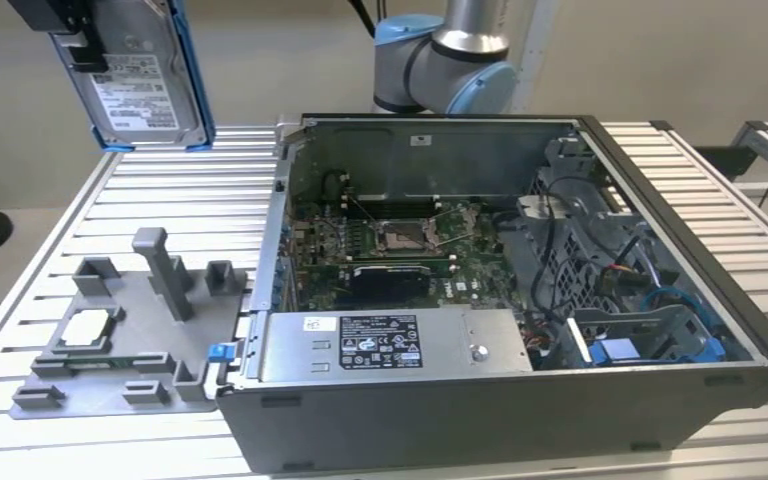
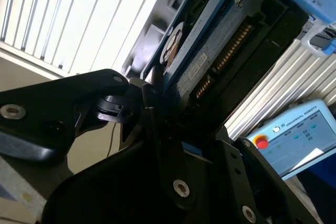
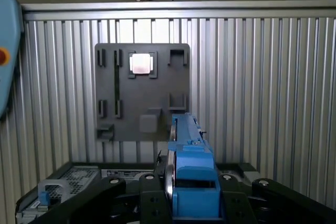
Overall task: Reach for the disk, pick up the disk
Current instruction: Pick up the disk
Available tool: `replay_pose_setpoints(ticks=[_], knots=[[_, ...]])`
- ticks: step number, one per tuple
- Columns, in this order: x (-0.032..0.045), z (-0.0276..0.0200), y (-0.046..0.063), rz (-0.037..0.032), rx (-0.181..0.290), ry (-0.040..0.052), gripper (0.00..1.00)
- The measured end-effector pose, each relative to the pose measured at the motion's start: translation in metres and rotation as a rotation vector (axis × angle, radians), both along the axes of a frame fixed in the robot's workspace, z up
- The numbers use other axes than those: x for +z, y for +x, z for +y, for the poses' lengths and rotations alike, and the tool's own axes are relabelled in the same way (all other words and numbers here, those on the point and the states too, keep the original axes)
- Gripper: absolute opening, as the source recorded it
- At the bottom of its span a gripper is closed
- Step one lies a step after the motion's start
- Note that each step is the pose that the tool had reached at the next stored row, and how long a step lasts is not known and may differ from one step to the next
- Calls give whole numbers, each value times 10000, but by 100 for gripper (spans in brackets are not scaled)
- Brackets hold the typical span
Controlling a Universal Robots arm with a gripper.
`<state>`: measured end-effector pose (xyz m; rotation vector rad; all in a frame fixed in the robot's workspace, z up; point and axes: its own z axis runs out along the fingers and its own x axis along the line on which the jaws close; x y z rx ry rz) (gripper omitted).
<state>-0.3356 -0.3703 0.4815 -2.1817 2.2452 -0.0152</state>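
Blue-framed, your disk (image 1: 144,80) hangs upright, well above the table (image 1: 171,200) and to the exterior view's left of the case (image 1: 491,420). The gripper (image 3: 189,184) is clamped on it from both sides, likely keeping it clear of the walls.

Your end effector (image 3: 191,203) hangs above the desk (image 1: 184,190) with the disk (image 1: 144,85) clamped in it, standing on edge. Below the end effector the fixture plate (image 3: 157,93) lies flat on the desk, and the chip (image 3: 141,63) sits in a pocket on the plate's side away from the computer case (image 1: 491,420). The case stands lower, to the exterior view's right of the end effector, just beside the plate. Inside it a circuit board (image 1: 398,240) lies on the floor, with a metal box (image 1: 384,345) against the wall nearest the exterior camera. The arm's base (image 1: 444,60) rises behind the case.
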Motion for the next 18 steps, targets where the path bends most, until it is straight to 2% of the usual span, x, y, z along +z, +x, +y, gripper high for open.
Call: replay_pose_setpoints(ticks=[18], knots=[[0,0,238,0,0,1,0]])
